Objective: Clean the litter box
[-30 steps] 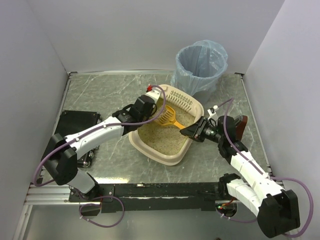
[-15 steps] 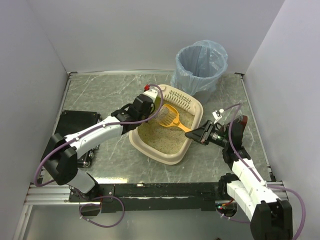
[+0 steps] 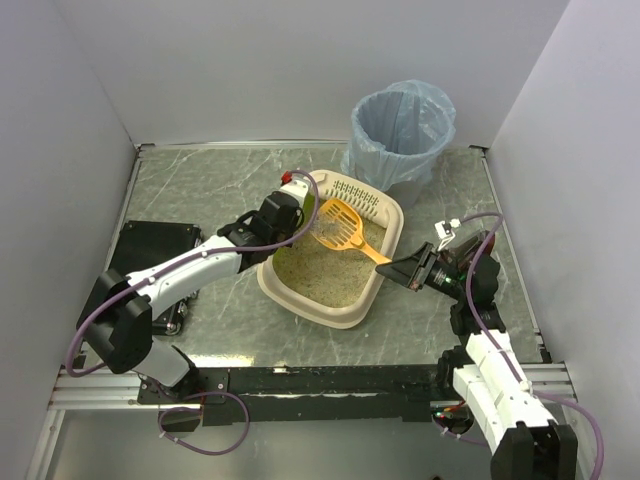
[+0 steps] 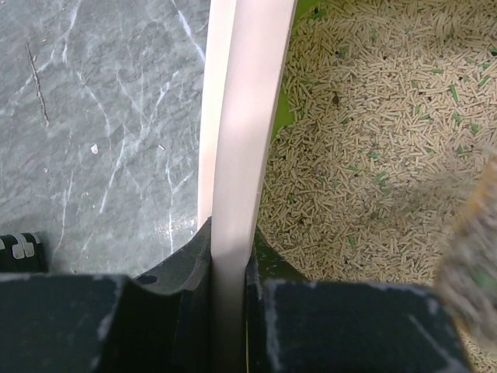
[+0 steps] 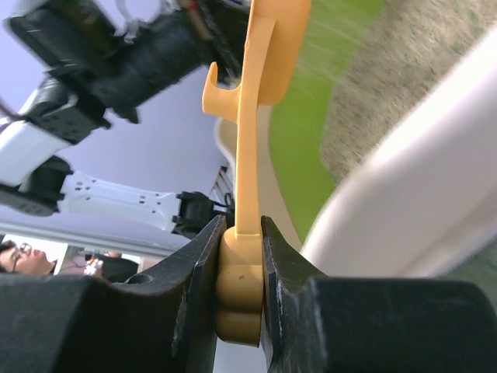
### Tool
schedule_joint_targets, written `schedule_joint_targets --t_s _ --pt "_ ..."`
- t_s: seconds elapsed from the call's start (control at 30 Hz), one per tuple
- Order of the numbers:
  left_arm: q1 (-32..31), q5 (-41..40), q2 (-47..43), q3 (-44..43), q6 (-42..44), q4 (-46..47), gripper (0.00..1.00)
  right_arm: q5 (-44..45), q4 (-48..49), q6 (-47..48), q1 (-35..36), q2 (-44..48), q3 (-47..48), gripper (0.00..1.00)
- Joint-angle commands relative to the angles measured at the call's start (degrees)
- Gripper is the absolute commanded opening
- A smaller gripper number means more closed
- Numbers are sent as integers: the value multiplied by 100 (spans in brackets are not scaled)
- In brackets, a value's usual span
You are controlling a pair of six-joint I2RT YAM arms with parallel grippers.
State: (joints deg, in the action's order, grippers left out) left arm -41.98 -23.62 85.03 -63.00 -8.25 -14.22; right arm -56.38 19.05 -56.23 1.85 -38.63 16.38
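The litter box point(image 3: 332, 316) lies mid-table, cream rim, green inner wall, beige pellet litter point(image 4: 373, 155) inside. My left gripper point(image 3: 298, 213) is shut on the box's far left rim point(image 4: 245, 116); in the left wrist view the left gripper point(image 4: 229, 260) has a jaw on each side of the rim. My right gripper point(image 3: 398, 268) is shut on the handle end of the orange slotted scoop point(image 3: 340, 227), whose head hangs tilted over the litter. In the right wrist view the right gripper point(image 5: 241, 256) pinches the scoop point(image 5: 250, 116) edge-on, beside the box rim point(image 5: 419, 210).
A grey round bin with a light-blue bag point(image 3: 402, 128) stands behind the box at the far right. A black mat point(image 3: 150, 245) lies at the left edge. White walls enclose the table on three sides.
My right arm has drawn back to the right and the scoop has risen out of the litter, its head tipping up. The left gripper has kept its hold on the rim.
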Motion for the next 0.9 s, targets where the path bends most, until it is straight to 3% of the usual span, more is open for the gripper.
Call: schedule_joint_targets --t_s 0.0,0.13,0.2,0.27,0.33,0.37,0.4,0.43,0.5,0.57,0.63,0.77,0.83,0.87 --pt "5 85 -514 -274 -432 1457 1 -390 1083 -432 -35 -188 164 0" --pt "5 120 -549 -239 -432 1527 1 47 91 129 -88 128 181 0" --pt "5 173 -532 -230 -449 1562 1 -179 770 -238 -88 -117 243 0" --pt "5 191 -488 -326 -476 1457 1 -434 751 -310 -105 -215 347 0" --pt "5 147 -461 -353 -476 1439 1 -235 -289 153 -132 -31 427 0" --pt "5 156 -470 -301 -458 1465 1 -33 -357 365 -97 83 419 0" --pt "5 156 -479 -257 -432 1527 1 65 -88 210 -71 14 358 0" --pt "5 164 -488 -230 -432 1588 1 -47 819 -35 -62 -126 287 0" --pt "5 199 -444 -326 -475 1458 1 -486 1284 -590 -79 -583 260 0" --pt "5 208 -418 -388 -450 1439 1 -655 727 -313 -158 -419 217 0" --pt "14 173 -452 -275 -370 1457 1 69 -204 328 -290 -41 330 0" --pt "14 243 -427 -282 -344 1598 1 -354 975 -388 -220 -443 365 0" --pt "14 182 -400 -361 -370 1492 1 -453 96 264 -386 -243 514 0" --pt "14 156 -391 -353 -362 1483 1 -9 -623 531 -396 -119 550 0"
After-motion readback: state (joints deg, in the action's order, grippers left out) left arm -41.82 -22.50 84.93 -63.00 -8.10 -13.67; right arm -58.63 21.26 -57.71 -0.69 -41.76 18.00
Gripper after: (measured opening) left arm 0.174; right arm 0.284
